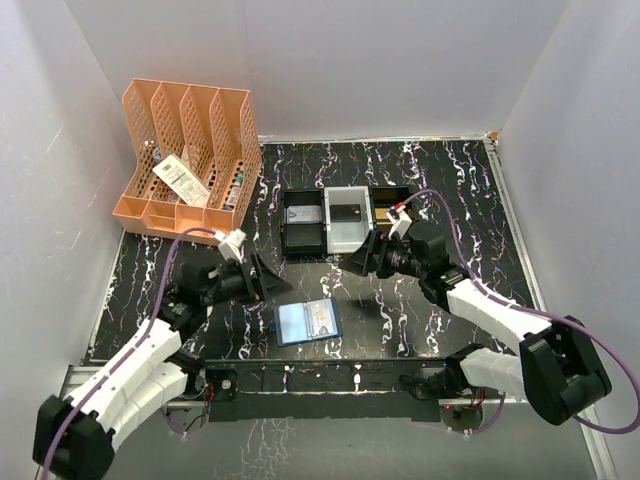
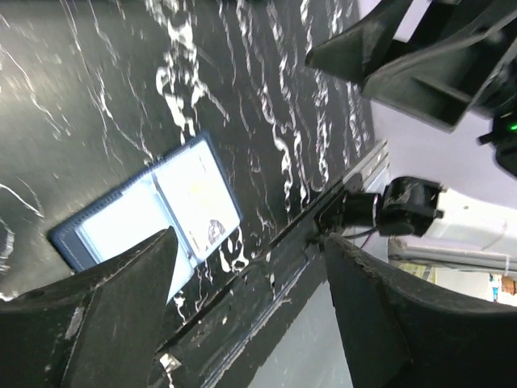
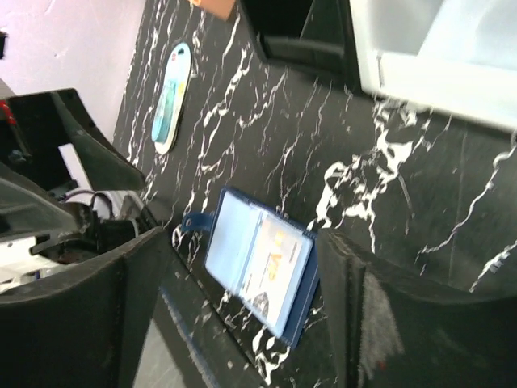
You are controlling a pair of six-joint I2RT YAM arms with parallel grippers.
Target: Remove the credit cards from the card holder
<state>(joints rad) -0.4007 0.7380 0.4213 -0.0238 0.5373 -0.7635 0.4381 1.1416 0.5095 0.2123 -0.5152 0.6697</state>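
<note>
While flanking open navy-blue bifold card holder (image 1: 307,322) with left gripper (image 1: 264,279) and right gripper (image 1: 361,258) spread, risk dragging it across black marbled table (image 1: 455,200) when tugging pale credit cards (image 3: 273,263).

A robot lab test cell: white panels (image 1: 380,60) wall in the black marbled table (image 1: 460,190) on three sides, and a metal mounting rail (image 1: 320,383) runs along its near edge

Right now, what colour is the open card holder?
Card holder: navy rim, pale blue inside; clearest in right wrist view.
</note>
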